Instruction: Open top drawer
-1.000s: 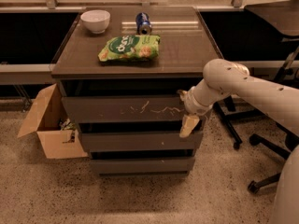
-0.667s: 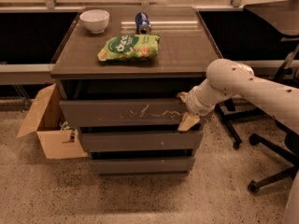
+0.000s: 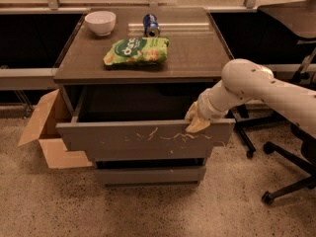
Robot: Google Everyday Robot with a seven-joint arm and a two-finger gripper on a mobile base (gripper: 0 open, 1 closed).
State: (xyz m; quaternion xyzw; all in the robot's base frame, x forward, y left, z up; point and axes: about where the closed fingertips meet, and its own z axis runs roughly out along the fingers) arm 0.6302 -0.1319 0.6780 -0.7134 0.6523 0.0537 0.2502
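Now the top drawer (image 3: 143,135) is standing well out from the cabinet (image 3: 197,53), with a dark hollow showing behind its scratched grey front. A second ago it was only partly open, so the opening is looking mostly done. The gripper (image 3: 196,120) is sitting on the front's upper edge near its right end, and its fingers (image 3: 198,126) are pinching that edge. The pale arm (image 3: 256,85) is reaching in from the right, bending down at the wrist.
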